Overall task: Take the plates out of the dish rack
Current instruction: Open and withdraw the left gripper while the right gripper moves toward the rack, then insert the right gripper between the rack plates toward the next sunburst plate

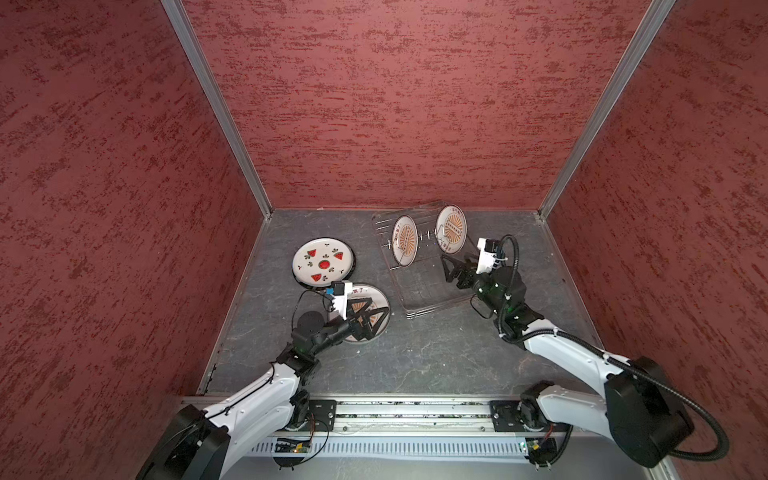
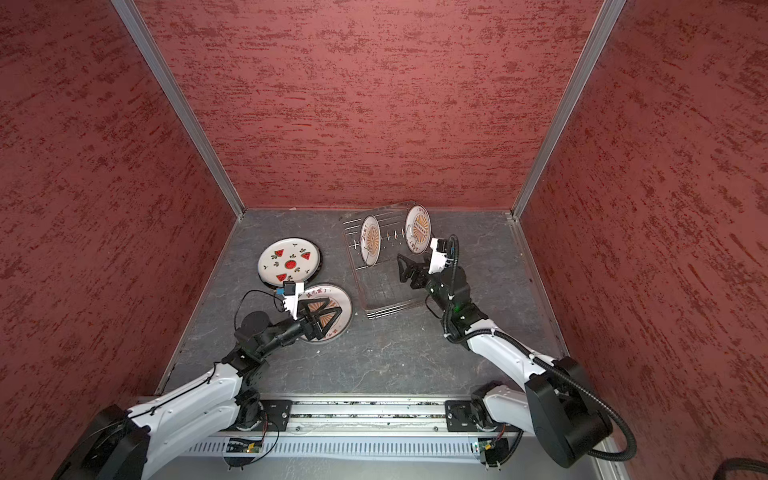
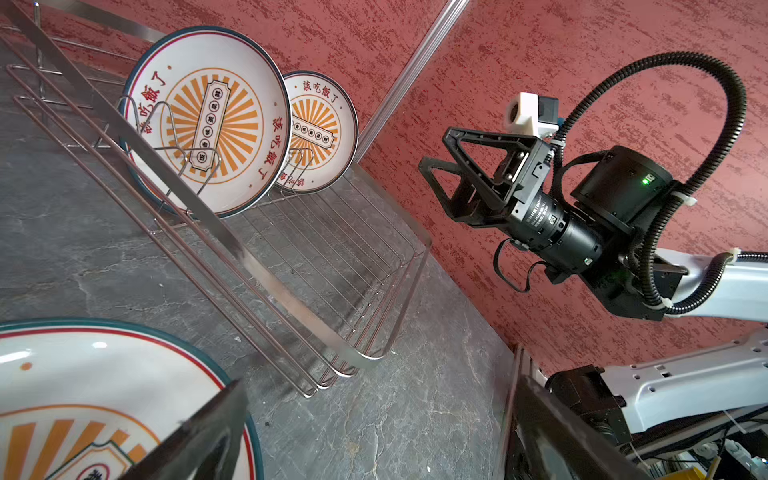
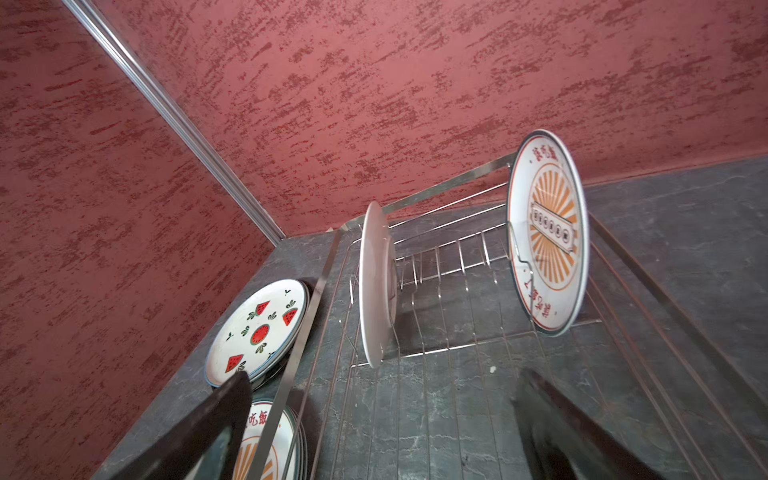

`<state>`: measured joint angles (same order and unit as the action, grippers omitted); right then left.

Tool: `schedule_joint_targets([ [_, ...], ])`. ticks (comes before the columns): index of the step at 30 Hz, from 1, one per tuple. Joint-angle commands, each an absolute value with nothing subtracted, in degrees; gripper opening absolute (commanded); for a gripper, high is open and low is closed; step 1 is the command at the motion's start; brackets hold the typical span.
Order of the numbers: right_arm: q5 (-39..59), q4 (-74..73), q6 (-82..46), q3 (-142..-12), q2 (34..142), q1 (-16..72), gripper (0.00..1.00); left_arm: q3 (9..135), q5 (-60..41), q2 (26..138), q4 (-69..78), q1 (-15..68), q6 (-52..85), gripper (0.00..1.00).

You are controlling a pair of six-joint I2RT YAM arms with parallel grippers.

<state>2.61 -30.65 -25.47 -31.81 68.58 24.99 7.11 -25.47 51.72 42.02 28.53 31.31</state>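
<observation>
Over the rack [image 1: 436,306], the empty right hand [image 1: 446,269], jaws apart, is seemingly lining up to pinch a standing plate [image 1: 452,227].

Two plates [image 1: 405,241] upright in dish rack [image 1: 436,308], right — flat plates [image 1: 323,262] left

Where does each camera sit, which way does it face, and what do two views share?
Top views: high above the base, looking down at the table, dish rack, left arm and right arm.
Left wrist: on the left arm, facing the rack over a flat sunburst plate; left jaws' tips and right arm show.
Right wrist: on the right arm, facing into the rack; right jaws' tips show.
Shared: both wrist views show the rack.
</observation>
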Motion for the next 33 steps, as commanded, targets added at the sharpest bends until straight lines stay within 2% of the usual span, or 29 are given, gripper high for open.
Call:
schedule_joint_targets([
  [1, 3.63, -28.72, -26.1, -35.24, 69.36, 23.83, 0.99, 7.43, -28.73, 53.78, 48.42, 27.54, 29.83, 0.99],
  [4, 3.71, -28.1, -26.36, -37.04, 70.99, 23.51, 0.99, 7.7, -30.3, 55.34, 48.93, 25.11, 31.37, 1.0],
  [10, 5.8, -28.94, -27.51, -41.62, 77.07, 23.47, 0.99, 7.39, -25.12, 56.59, 48.4, 24.09, 30.93, 0.99],
  [14, 7.64, -25.54, -27.51, -48.19, 83.7, 23.68, 0.95, 7.25, -28.13, 55.2, 47.95, 22.6, 33.3, 0.99],
  [20, 6.05, -21.93, -26.91, -55.98, 92.2, 25.07, 0.91, 6.77, -24.45, 53.17, 45.12, 21.97, 32.5, 0.99],
  [27, 1.13, -18.67, -24.73, -61.17, 97.09, 27.62, 0.79, 7.03, -24.08, 54.47, 45.48, 21.98, 32.35, 0.99],
  [33, -4.66, -15.74, -22.53, -64.67, 100.21, 30.17, 0.62, 7.27, -24.08, 55.89, 46.23, 21.97, 32.48, 0.99],
])
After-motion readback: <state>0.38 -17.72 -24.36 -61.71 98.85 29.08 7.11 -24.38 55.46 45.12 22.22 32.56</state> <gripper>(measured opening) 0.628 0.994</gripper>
